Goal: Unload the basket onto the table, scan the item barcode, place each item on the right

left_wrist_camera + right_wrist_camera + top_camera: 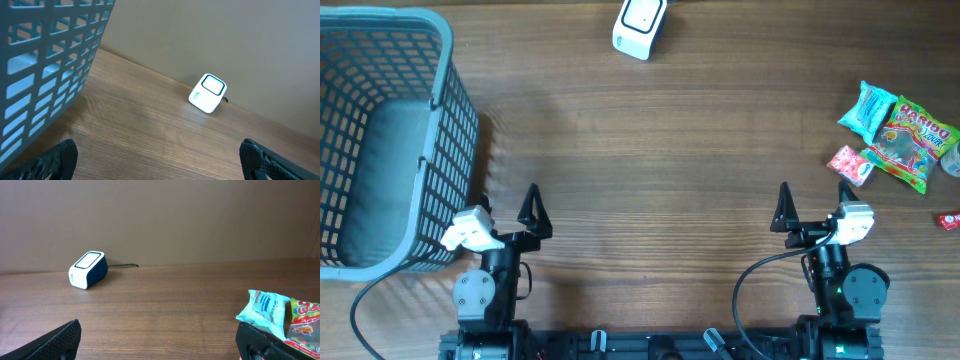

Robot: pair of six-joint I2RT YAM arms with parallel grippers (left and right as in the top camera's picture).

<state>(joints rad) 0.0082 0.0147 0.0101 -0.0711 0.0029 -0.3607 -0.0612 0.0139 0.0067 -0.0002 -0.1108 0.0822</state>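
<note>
The white barcode scanner [640, 27] stands at the table's far edge; it also shows in the left wrist view [207, 93] and the right wrist view [88, 269]. The items are snack packets at the right: a light blue packet [869, 108] [265, 311], a green gummy bag [912, 142] [305, 320] and a small red-pink packet [849, 165]. My left gripper [508, 205] [160, 160] is open and empty near the front edge, beside the basket. My right gripper [813, 200] [160, 340] is open and empty, just in front of the packets.
A grey-blue plastic basket [380, 140] [45, 65] takes up the left side, close to my left gripper. A small red item [948, 221] lies at the right edge. Bare wood lies between the grippers and the scanner.
</note>
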